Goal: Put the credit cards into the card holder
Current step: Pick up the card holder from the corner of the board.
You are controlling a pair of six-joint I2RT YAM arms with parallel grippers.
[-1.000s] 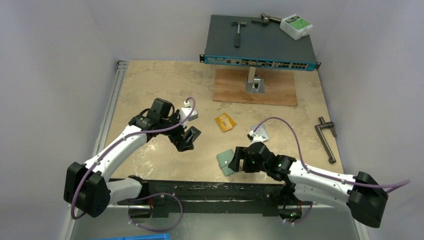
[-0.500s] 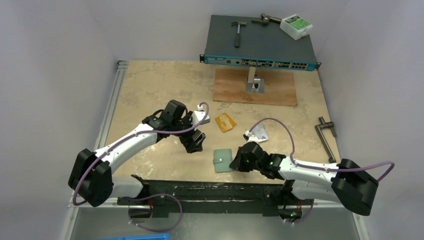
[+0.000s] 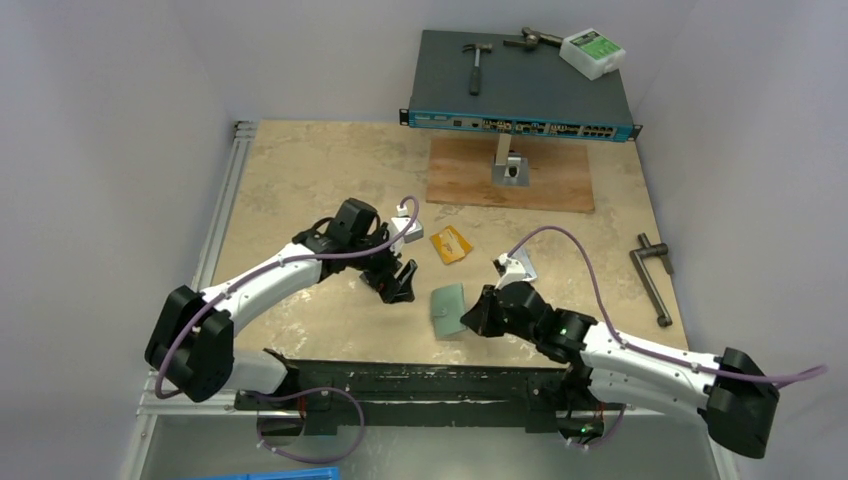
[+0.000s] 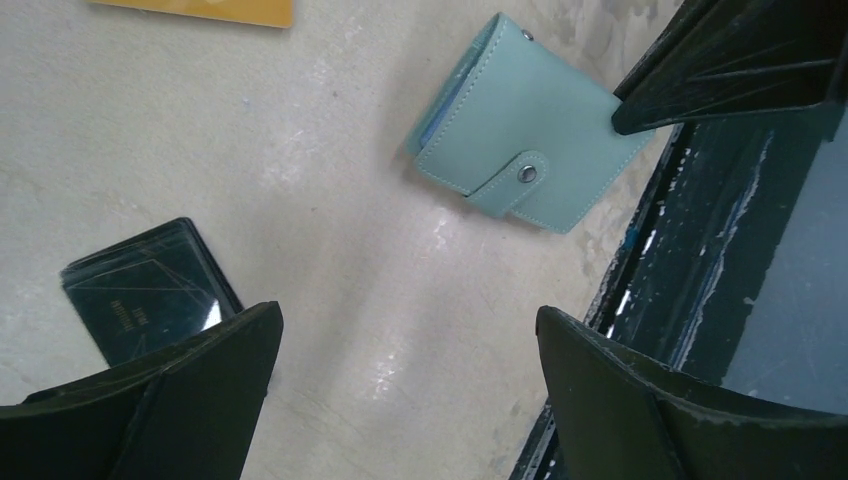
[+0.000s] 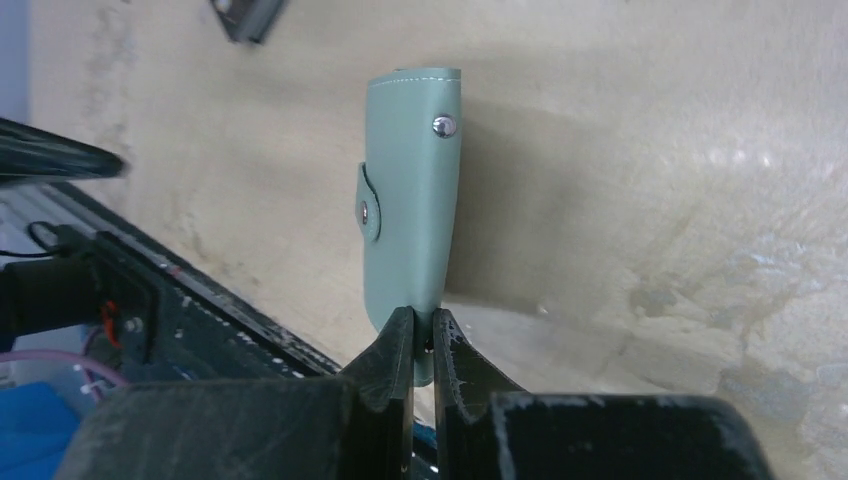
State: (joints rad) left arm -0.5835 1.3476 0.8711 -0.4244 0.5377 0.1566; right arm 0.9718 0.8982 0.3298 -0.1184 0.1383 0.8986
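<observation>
Over mottled beige tabletop, right pincer pinches stitched teal card holder.

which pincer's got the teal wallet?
The right pincer, shut on the edge of the card holder; the left pincer is wide open, holding nothing.

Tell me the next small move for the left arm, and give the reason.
Probably bring the open left gripper across to the snap tab of the card holder and pinch it. The right gripper is shut on the holder's edge, holding it tilted up, but the tab looks fastened, so no card can go in yet.
</observation>
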